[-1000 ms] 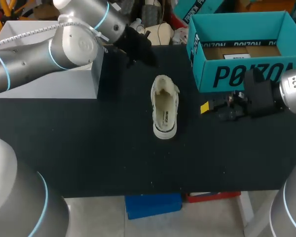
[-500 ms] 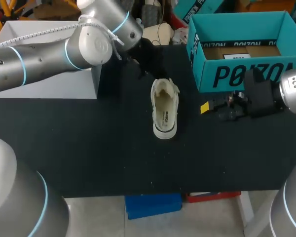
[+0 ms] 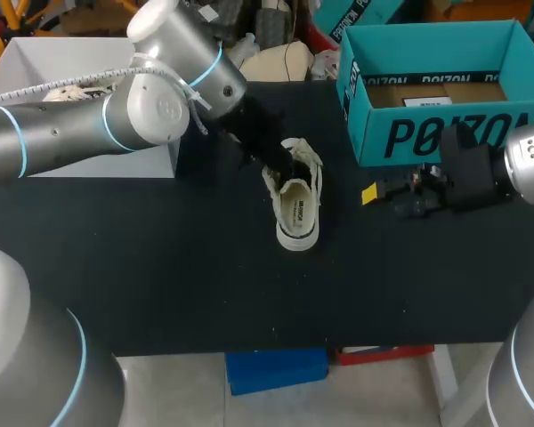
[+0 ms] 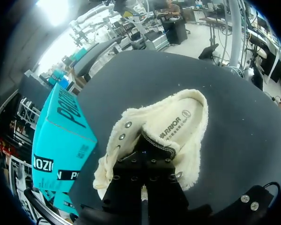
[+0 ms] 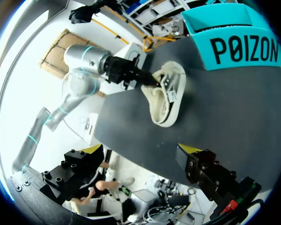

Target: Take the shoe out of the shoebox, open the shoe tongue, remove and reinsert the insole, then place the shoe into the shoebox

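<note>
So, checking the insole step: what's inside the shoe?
The insole lies in the shoe, and the left gripper sits in its laced end. The toe inside is hidden behind it.

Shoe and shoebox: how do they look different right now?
The shoe is cream with a fluffy lining; the shoebox is teal with black letters. The shoe lies mid-table with the left claw at its laced end; the shoebox stands at the far right, no claw in it. The shoe is smaller than the shoebox. Both sit on the black table.
</note>
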Robot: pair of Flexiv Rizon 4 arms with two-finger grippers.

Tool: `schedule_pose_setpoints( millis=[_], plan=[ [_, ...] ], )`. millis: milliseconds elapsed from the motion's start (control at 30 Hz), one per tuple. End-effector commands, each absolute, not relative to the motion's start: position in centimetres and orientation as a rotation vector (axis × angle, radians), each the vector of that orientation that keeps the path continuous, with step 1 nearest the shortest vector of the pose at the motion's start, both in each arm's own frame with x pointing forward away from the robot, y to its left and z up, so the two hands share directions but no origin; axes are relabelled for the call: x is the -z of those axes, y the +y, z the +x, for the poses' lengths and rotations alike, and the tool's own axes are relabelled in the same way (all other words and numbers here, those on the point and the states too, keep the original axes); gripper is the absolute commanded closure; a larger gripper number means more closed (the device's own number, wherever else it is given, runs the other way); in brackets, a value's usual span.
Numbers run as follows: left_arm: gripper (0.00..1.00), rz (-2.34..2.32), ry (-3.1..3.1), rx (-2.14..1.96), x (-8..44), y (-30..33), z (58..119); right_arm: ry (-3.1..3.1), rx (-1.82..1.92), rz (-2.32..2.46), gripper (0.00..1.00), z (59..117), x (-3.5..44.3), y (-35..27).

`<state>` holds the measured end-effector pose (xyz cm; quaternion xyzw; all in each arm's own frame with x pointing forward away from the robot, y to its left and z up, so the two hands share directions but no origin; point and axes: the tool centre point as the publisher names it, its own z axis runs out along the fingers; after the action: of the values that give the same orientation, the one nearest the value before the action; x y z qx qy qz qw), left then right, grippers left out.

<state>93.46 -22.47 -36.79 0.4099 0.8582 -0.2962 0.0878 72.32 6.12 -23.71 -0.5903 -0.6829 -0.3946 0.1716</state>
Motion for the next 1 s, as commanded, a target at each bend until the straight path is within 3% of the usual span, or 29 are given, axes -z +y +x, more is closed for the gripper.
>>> schedule_pose_setpoints(
  millis=[33,400,467,567,667,733,767,800,1000],
  plan=[
    [1.00,1.242,2.549,0.876,36.6,-23.5,93.5,-1.940,1.116,-1.678,0.00,72.4,23.7,6.2],
    [1.00,1.062,2.627,0.927,30.8,-19.9,92.2,-1.940,1.116,-1.678,0.00,72.4,23.7,6.2],
    [0.89,0.957,2.675,0.957,29.7,-18.7,91.3,-1.940,1.116,-1.678,0.00,72.4,23.7,6.2],
    [0.89,0.783,2.762,1.007,28.6,-16.7,89.6,-1.940,1.116,-1.678,0.00,72.4,23.7,6.2],
    [0.73,0.629,2.826,1.031,28.1,-14.4,88.0,-1.940,1.116,-1.678,0.00,72.4,23.7,6.2],
    [0.52,0.547,2.868,1.031,28.0,-12.6,86.8,-1.940,1.116,-1.678,0.00,72.4,23.7,6.2],
    [0.14,0.508,2.890,1.022,28.0,-11.7,86.2,-1.940,1.116,-1.678,0.00,72.4,23.7,6.2],
    [0.00,0.483,2.907,1.011,28.0,-10.8,85.7,-1.940,1.116,-1.678,0.00,72.4,23.7,6.2],
    [0.00,0.311,2.871,1.111,28.0,-6.8,83.8,-1.940,1.116,-1.678,0.00,72.4,23.7,6.2]
  ],
)
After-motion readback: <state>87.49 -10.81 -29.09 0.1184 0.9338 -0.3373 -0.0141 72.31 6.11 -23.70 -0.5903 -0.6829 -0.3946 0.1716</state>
